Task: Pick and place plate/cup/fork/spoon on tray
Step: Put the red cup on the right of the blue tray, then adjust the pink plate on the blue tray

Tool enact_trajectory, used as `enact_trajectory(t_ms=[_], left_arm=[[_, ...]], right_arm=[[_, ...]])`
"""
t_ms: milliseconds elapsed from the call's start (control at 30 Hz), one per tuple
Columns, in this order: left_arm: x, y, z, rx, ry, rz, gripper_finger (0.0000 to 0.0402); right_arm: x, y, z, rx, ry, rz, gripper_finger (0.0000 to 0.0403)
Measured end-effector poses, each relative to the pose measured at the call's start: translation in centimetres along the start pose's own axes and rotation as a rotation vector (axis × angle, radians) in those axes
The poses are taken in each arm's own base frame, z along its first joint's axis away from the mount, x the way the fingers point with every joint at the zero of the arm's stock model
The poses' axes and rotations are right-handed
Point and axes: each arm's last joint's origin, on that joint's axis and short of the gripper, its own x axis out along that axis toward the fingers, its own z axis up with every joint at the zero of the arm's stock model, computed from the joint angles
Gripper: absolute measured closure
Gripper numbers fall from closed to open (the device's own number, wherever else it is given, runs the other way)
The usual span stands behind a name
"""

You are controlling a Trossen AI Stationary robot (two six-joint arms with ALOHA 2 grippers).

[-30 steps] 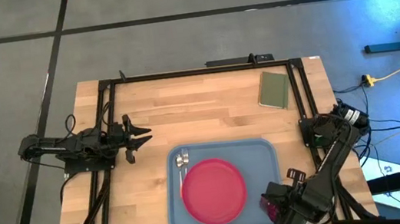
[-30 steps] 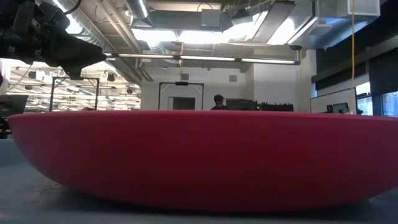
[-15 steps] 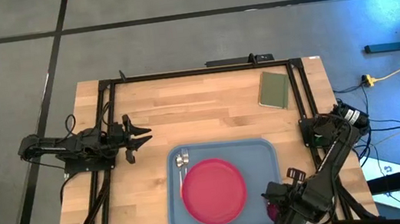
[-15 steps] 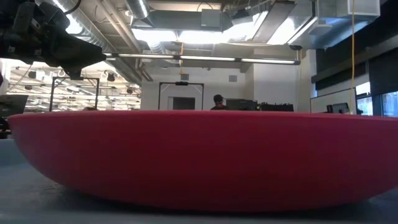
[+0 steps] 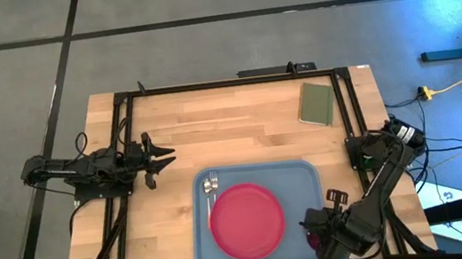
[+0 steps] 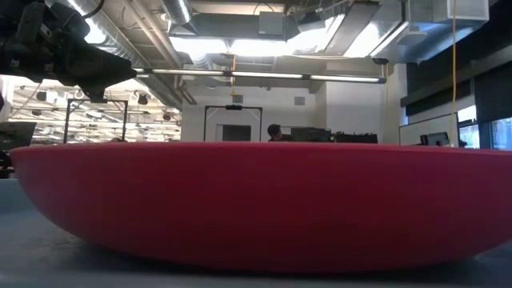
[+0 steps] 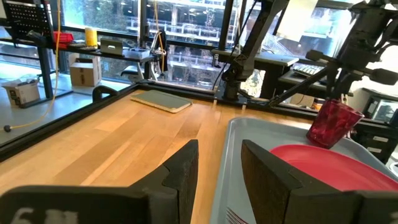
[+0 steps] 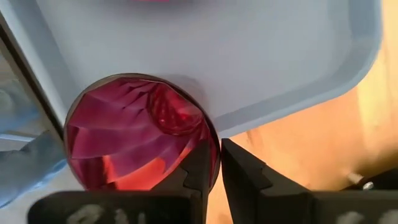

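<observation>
Here, ribbed maroon cup (image 8: 140,134) pinched at rim, right pincer (image 8: 213,163)

Bench (image 5: 213,127): light wooden top, bordered by a dark metal frame along the far edge and both sides.

Lying directly on it:
- Tray (image 5: 305,182), light blue-grey, rectangular with rounded corners, set at the near middle of the bench, long side parallel to the near edge.
- Olive-green pad (image 5: 315,103), flat, near the far right corner, well apart from the tray.

The rest of the wooden surface shows bare board in the high view.
</observation>
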Motion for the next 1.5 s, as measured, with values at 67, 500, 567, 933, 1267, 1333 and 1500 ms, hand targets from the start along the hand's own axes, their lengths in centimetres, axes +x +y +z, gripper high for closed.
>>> enact_trajectory(t_ms=[67, 500, 567, 933, 1267, 1333, 1500], left_arm=[[0.0, 0.0, 0.0, 0.0, 0.0, 0.0, 0.0287], [0.0, 0.0, 0.0, 0.0, 0.0, 0.0, 0.0287], [0.0, 0.0, 0.0, 0.0, 0.0, 0.0, 0.0287], [0.0, 0.0, 0.0, 0.0, 0.0, 0.0, 0.0287], [0.0, 0.0, 0.0, 0.0, 0.0, 0.0, 0.0287], [0.0, 0.0, 0.0, 0.0, 0.0, 0.0, 0.0287], [0.0, 0.0, 0.0, 0.0, 0.0, 0.0, 0.0287]], right_arm=[[0.0, -0.1, 0.2, -0.009, -0.018, -0.01, 0.0357], [0.6, -0.9, 0.2, -0.085, -0.021, -0.095, 0.0357], [0.6, -0.9, 0.2, -0.096, -0.025, -0.101, 0.0357], [0.4, -1.2, 1.0, -0.148, -0.051, -0.115, 0.0357], [-2.4, -2.0, 4.7, -0.292, -0.367, -0.218, 0.0357], [-2.1, -2.7, 6.1, -0.256, -0.348, -0.225, 0.0357], [-0.9, -3.4, 10.0, -0.227, -0.384, -0.133, 0.0357]])
